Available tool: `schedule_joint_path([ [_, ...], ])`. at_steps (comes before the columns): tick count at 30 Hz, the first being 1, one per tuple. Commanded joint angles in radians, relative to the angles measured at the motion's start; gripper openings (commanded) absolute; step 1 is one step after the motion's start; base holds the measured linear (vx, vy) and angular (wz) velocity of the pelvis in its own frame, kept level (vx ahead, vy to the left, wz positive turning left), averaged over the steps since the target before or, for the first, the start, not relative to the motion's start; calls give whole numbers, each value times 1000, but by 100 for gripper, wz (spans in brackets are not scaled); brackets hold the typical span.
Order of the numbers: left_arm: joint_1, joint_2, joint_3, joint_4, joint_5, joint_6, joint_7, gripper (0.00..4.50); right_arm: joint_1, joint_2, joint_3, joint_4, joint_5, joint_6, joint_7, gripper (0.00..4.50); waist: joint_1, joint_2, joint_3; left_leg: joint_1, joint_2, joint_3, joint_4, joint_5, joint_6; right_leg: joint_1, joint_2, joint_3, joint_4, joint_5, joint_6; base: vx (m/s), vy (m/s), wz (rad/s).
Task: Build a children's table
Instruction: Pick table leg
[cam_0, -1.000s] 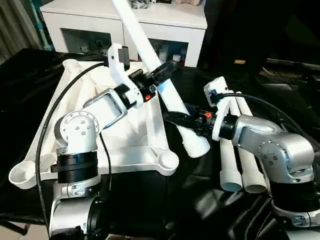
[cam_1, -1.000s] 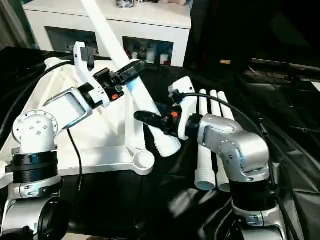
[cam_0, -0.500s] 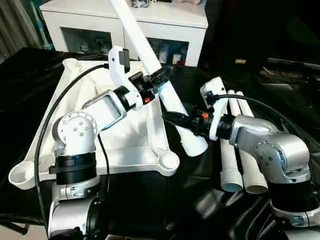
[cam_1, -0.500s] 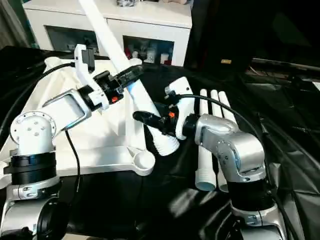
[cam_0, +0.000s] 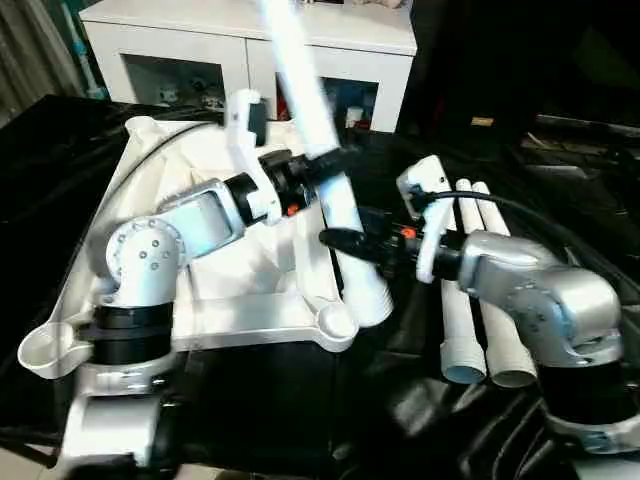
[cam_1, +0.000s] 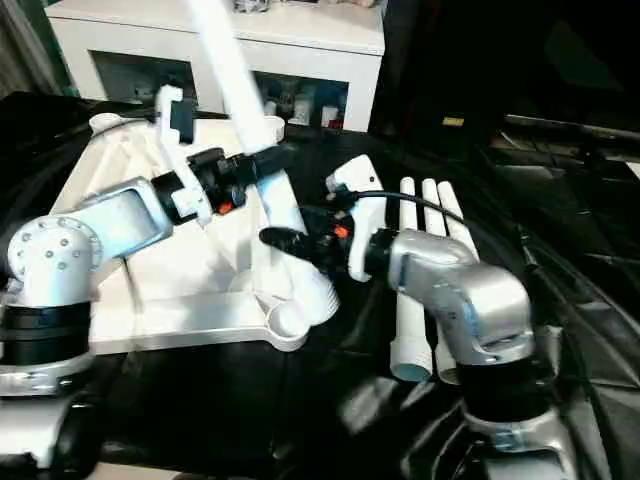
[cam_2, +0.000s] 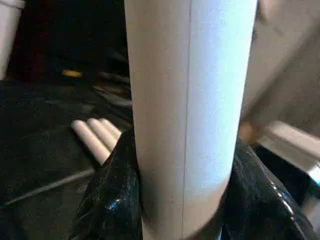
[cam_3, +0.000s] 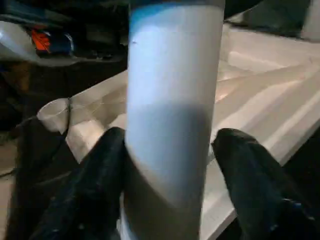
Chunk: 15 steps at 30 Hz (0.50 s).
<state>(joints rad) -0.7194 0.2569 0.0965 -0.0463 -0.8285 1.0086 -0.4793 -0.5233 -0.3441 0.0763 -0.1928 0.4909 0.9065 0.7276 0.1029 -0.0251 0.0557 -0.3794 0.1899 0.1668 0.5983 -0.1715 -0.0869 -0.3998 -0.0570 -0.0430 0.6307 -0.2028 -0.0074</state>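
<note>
The white tabletop (cam_0: 250, 290) lies upside down on black cloth, ribs up, with round sockets at its corners. One white leg (cam_0: 340, 215) stands steeply tilted, its top over the cabinet. Its ribbed lower end (cam_0: 370, 300) is just right of the near right socket (cam_0: 335, 322). My left gripper (cam_0: 325, 165) is shut on the leg's middle, and its fingers (cam_2: 115, 200) hug both sides. Lower down, my right gripper (cam_0: 345, 240) is open, with its fingers (cam_3: 100, 180) on either side of the leg. Three more legs (cam_1: 410, 290) lie side by side to the right.
A white cabinet (cam_0: 250, 40) with glass doors stands behind the table. Black cloth (cam_0: 300, 400) covers the work surface and hangs crumpled at the front. Dark furniture and cables fill the back right.
The leg has tipped more upright, and its lower end has swung toward the near right socket. My left gripper closed on it. My right gripper's fingers have loosened.
</note>
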Motion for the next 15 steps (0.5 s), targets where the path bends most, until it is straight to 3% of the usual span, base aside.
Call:
schedule_joint_path([
  [1,-28,23,-36,-26,8,12,-71,179,-6,-33,-8,-21,22,29,33,300,1,18,-70,17,26,-7,-65,-139,-24,60,-60,42,-66,-29,-169,0,0,0],
  [7,-67,80,-83,-6,25,-41,-204,179,-2,-116,36,-36,49,64,127,300,2,19,-69,15,25,-6,-62,-136,-19,62,-63,42,-67,-57,-178,0,0,0],
  [15,-88,98,-105,7,25,-70,-284,179,9,-128,54,-51,86,98,151,300,2,19,-71,13,25,-5,-59,-117,-12,63,-64,42,-63,-34,-202,0,0,0],
])
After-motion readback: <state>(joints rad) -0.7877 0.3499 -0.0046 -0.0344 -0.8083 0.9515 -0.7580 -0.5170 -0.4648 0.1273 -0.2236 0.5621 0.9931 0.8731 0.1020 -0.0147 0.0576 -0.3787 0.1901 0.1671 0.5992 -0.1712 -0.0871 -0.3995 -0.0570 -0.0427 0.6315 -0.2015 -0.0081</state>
